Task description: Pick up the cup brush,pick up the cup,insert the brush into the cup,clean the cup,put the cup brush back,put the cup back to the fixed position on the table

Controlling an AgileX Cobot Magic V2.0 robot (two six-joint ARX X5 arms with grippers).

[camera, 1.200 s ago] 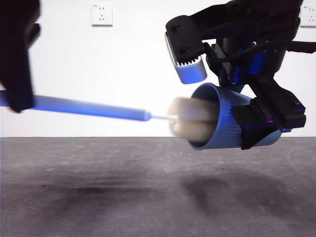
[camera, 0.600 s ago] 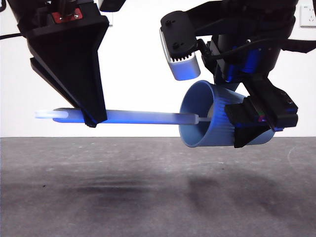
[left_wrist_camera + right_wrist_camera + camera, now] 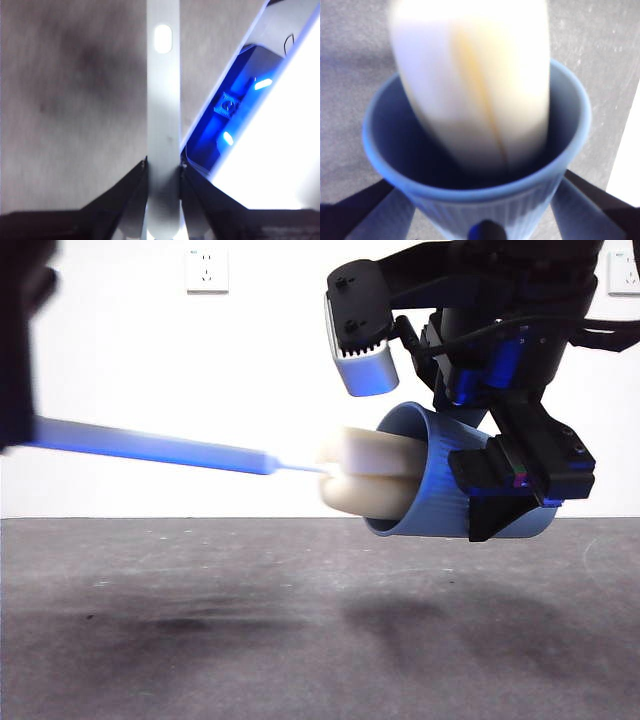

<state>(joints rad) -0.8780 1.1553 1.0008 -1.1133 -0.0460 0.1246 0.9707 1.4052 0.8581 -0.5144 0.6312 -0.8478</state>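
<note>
Since half a second ago the brush has drawn back, its sponge head half out of the cup. Left claw, clamped on the grey handle, sits off the left edge. Right claw grips the cup on its side, raised above the bench.

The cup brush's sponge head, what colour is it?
Cream-yellow; the cup brush shows it best in the right wrist view.
</note>
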